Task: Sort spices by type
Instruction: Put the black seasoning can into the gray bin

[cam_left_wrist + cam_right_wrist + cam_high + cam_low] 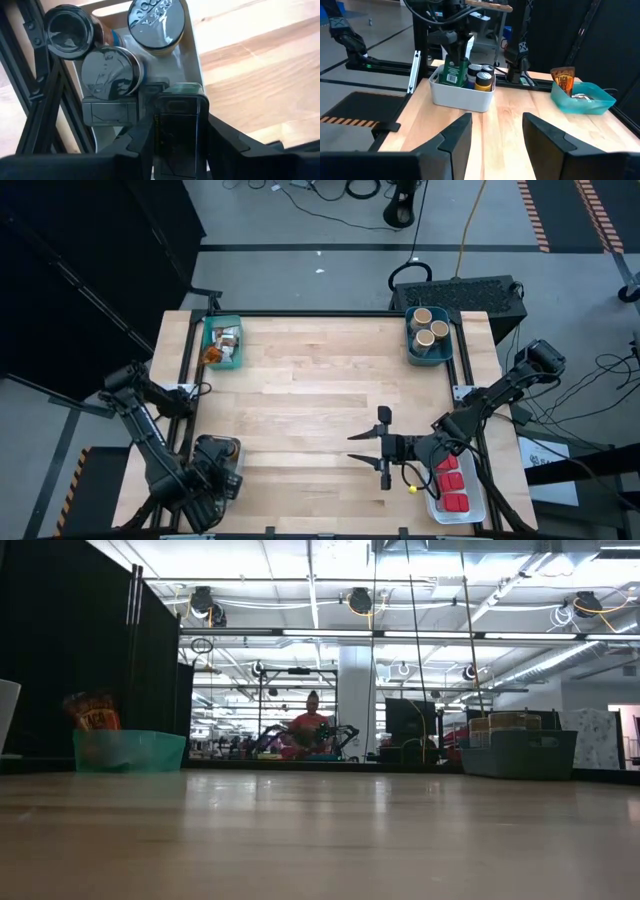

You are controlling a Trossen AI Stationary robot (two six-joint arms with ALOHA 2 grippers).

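Note:
At the table's near left corner stands a white bin [192,55] with several dark-lidded jars [107,72] inside. My left gripper [215,470] points down over it, shut on a dark green squarish tin [177,125], which also shows in the right wrist view [454,70]. A teal bin [222,343] at the far left holds printed packets [563,80]. A bin [430,335] at the far right holds tan cylinders. Red tins [452,480] fill a white bin at the near right. My right gripper [385,450] hovers open and empty beside that bin, pointing toward the table's left. My left gripper pinches the tin between its two fingers [140,145] on two opposite upright sides [159,135], near its top. The fingers come from above, pointing down. The tin is upright, its lower end [451,80] behind the bin's wall; whether it stands on the bin's floor I cannot tell.
Bare wooden tabletop [320,390] lies between the four corner bins. Black frame rails [40,95] run along the table's left edge beside the white bin. Beyond the far edge, in the low view, a person [310,725] stands far back in the room.

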